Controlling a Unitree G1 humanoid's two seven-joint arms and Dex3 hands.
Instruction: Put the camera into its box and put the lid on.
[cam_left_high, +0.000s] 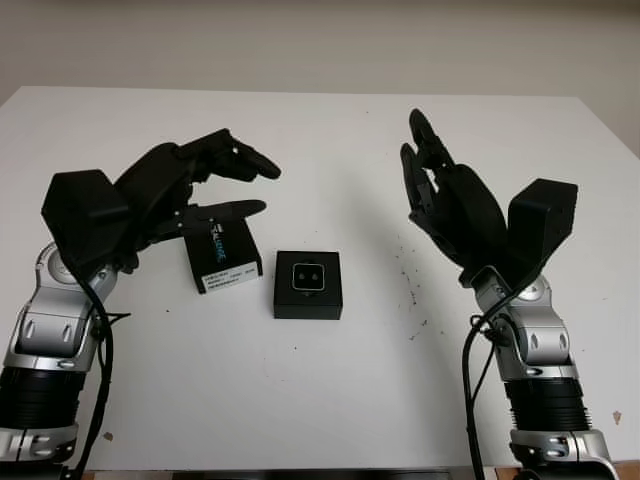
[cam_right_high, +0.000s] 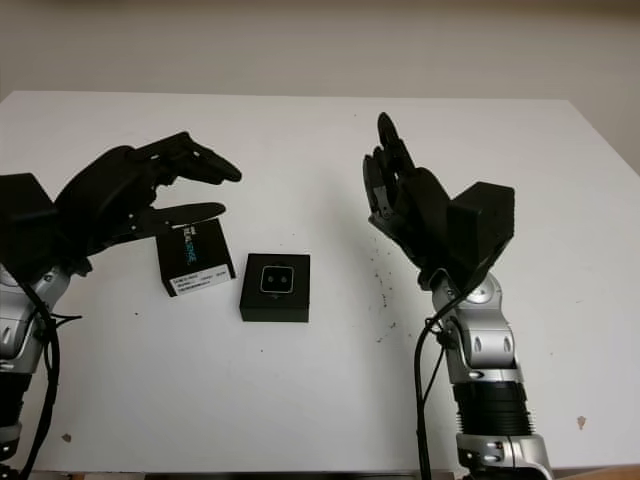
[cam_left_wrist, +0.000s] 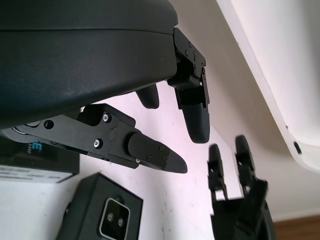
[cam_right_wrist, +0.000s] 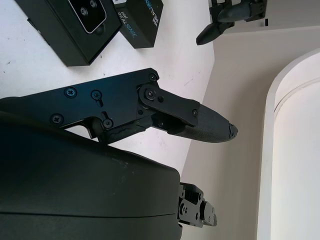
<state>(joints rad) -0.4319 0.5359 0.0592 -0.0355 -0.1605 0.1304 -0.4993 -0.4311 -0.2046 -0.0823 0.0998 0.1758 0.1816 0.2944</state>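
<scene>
Honestly, your camera (cam_left_high: 307, 277) already sat in its box (cam_left_high: 308, 300) mid-table, with the lid (cam_left_high: 222, 256) just beside it under your open left hand (cam_left_high: 215, 185). Right hand (cam_left_high: 440, 195) was open, empty, well apart. Grab that lid crooked and it would've jammed on the box.

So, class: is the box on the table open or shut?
Open. The box has no lid on, so the camera shows inside it. The lid lies on the table beside it, by the open left hand.

My head cameras look down at the table (cam_left_high: 330, 400); my wrist cameras, close behind my fingers, share the box (cam_left_wrist: 100, 215).
</scene>
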